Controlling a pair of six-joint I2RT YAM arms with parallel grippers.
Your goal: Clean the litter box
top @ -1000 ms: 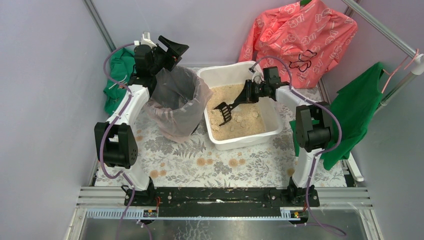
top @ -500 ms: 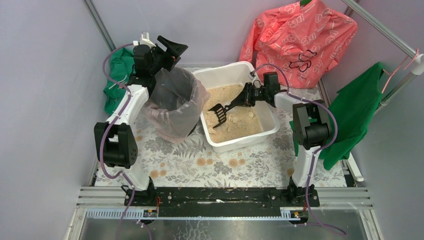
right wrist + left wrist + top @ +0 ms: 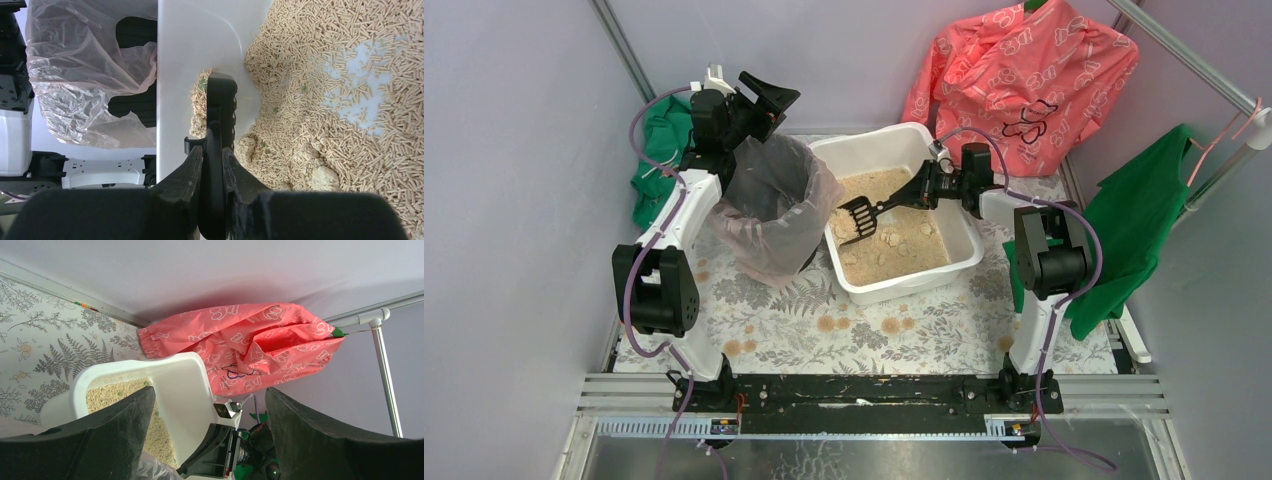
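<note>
1. Our right jaws pinch the black scoop [image 3: 857, 218] handle tight.
2. Our left jaws gape wide, holding nothing.
3. The litter box [image 3: 894, 287] sits on the bench [image 3: 824, 330] beside the bagged bin [image 3: 769, 205]; the scoop hides some litter.

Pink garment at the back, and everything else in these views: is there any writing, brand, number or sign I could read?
No readable text anywhere in these views.
pink garment: white outline prints and a black scribble-like mark, no letters that can be made out.
litter box, scoop, bin bag: no labels visible.
tablecloth: ferns and flowers only, no words.
</note>
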